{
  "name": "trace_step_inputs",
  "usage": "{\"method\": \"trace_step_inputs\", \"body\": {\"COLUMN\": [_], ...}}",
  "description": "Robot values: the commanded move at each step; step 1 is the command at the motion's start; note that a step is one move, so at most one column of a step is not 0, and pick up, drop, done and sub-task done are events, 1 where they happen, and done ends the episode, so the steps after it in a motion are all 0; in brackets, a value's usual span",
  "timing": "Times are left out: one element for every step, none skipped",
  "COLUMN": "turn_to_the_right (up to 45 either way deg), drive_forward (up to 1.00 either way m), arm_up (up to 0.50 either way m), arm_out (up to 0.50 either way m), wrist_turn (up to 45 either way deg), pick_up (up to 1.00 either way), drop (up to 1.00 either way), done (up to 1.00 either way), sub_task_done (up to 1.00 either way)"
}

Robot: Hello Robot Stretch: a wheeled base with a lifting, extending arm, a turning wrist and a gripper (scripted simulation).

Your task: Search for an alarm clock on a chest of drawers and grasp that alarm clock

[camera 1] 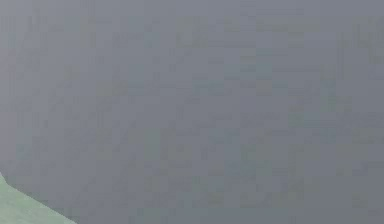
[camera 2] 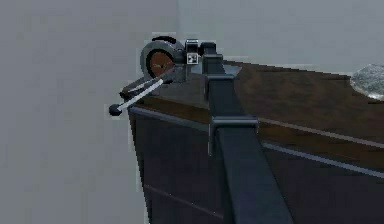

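Arm [camera 2: 243, 160]: dark blue-grey square bar, nested segments with stepped collars, lower centre-right of frame. One small white square [camera 2: 194, 62] with black marks, upper centre. Gripper [camera 2: 121, 101]: dark body, two thin pale-grey fingers, dark tips, upper left.

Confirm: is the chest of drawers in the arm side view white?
No, the chest of drawers is dark brown wood.

Clock [camera 2: 160, 60] at chest [camera 2: 300, 98] corner (left end)

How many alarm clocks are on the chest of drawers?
1: a round alarm clock at the chest of drawers' top corner, arm side view's left, near the gripper. The arm may hide more.
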Motion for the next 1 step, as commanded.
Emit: {"method": "trace_step_inputs", "body": {"turn_to_the_right": [0.0], "drive_forward": [0.00], "arm_up": [0.00], "arm_out": [0.00], "wrist_turn": [45.0], "pick_up": [0.00], "drop": [0.00], "done": [0.00], "sub_task_done": [0.00]}}
